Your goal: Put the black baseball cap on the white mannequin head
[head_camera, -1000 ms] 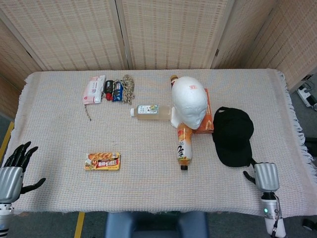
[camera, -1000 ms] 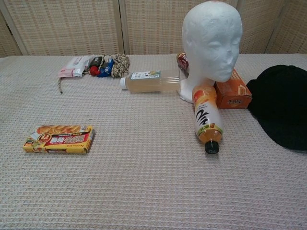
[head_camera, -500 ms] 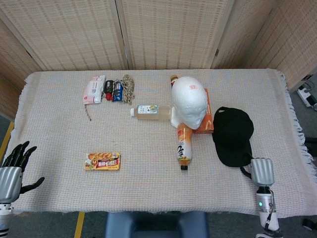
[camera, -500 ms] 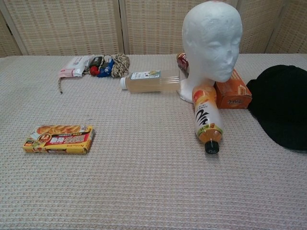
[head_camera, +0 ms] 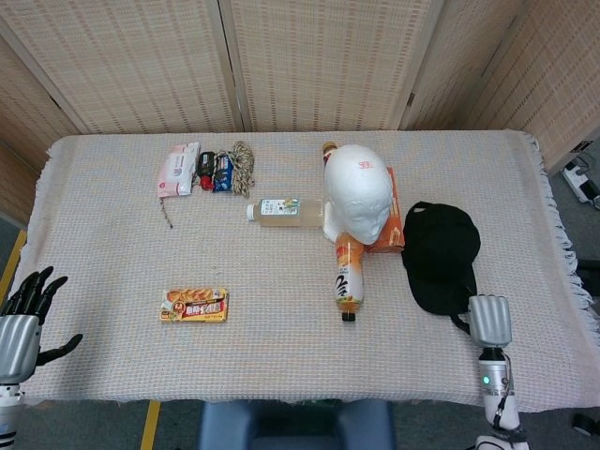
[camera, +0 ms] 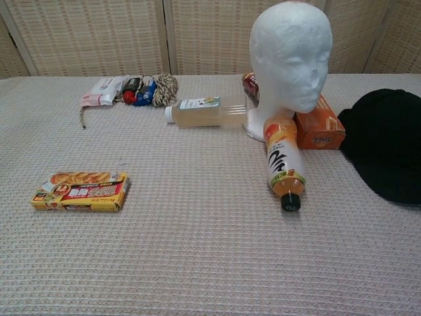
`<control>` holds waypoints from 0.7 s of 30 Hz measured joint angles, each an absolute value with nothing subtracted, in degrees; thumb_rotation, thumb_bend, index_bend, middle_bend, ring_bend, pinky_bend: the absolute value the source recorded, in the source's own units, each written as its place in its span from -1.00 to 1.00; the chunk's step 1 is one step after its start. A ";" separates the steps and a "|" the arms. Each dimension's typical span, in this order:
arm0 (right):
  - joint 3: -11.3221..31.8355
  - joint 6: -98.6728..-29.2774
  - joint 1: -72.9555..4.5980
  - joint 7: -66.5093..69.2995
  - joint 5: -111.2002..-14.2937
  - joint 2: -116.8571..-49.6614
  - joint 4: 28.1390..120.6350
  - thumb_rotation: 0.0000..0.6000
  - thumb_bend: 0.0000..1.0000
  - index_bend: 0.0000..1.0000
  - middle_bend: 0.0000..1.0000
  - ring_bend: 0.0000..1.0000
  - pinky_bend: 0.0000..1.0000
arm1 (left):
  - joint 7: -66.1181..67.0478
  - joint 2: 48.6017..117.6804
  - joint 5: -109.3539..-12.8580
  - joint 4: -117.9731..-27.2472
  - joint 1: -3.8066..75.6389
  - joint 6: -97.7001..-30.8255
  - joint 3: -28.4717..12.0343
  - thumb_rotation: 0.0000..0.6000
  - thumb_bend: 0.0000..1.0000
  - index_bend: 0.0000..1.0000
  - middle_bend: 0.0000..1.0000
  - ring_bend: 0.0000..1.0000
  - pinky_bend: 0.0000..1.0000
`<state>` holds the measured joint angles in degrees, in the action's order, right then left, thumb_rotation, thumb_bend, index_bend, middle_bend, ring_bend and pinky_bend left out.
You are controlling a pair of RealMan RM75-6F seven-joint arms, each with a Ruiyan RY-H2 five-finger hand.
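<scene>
Flat on the table, black baseball cap (head_camera: 441,257) runs near–far; right hand (head_camera: 489,322), grip unclear, and open-fingered left hand (head_camera: 21,323) appear only in head view.

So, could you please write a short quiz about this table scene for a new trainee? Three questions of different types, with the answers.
1. True or false: the black cap already sits on the mannequin head.
2. Which hand is nearer the cap: A) left hand B) right hand?
3. Fill in: the orange bottle lies on its ____.

Key: 1 false, it lies on the table; 2 B; 3 side.
</scene>
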<state>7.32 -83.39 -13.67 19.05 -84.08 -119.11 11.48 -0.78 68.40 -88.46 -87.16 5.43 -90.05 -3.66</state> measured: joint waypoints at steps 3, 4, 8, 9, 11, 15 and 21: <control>7.44 -83.09 -13.99 19.11 -83.86 -119.39 11.24 1.00 -0.61 -0.04 1.00 1.00 1.00 | -0.66 68.48 -88.26 -87.01 5.41 -90.12 -3.80 1.00 -0.66 -0.64 -0.81 -0.92 -0.53; 7.52 -82.89 -14.16 19.09 -83.74 -119.49 11.14 1.00 -0.61 -0.05 1.00 1.00 1.00 | -0.61 68.52 -88.13 -86.95 5.41 -90.13 -3.89 1.00 -0.66 -0.64 -0.81 -0.92 -0.53; 8.07 -81.89 -15.08 19.11 -83.11 -119.85 10.86 1.00 -0.61 -0.09 1.00 1.00 1.00 | -0.36 68.77 -87.55 -86.72 5.37 -90.26 -4.31 1.00 -0.66 -0.63 -0.80 -0.91 -0.53; 8.26 -81.72 -15.35 19.15 -82.91 -119.94 10.80 1.00 -0.61 -0.10 1.00 1.00 1.00 | -0.30 68.85 -87.45 -86.67 5.35 -90.36 -4.42 1.00 -0.66 -0.63 -0.80 -0.91 -0.53; 8.81 -81.52 -15.99 19.51 -82.40 -120.13 10.77 1.00 -0.61 -0.10 1.00 1.00 1.00 | -0.24 69.06 -87.27 -86.62 5.26 -90.72 -4.66 1.00 -0.66 -0.63 -0.79 -0.90 -0.53; 9.96 -81.65 -17.20 20.48 -81.37 -120.29 10.97 1.00 -0.59 -0.11 1.00 1.00 1.00 | -0.06 69.59 -87.11 -86.31 5.05 -91.56 -5.07 1.00 -0.66 -0.61 -0.78 -0.88 -0.53; 10.67 -81.78 -18.12 21.22 -80.75 -120.09 11.34 1.00 -0.34 -0.10 1.00 1.00 1.00 | -0.02 69.82 -87.01 -86.13 4.91 -92.05 -5.33 1.00 -0.66 -0.61 -0.76 -0.86 -0.51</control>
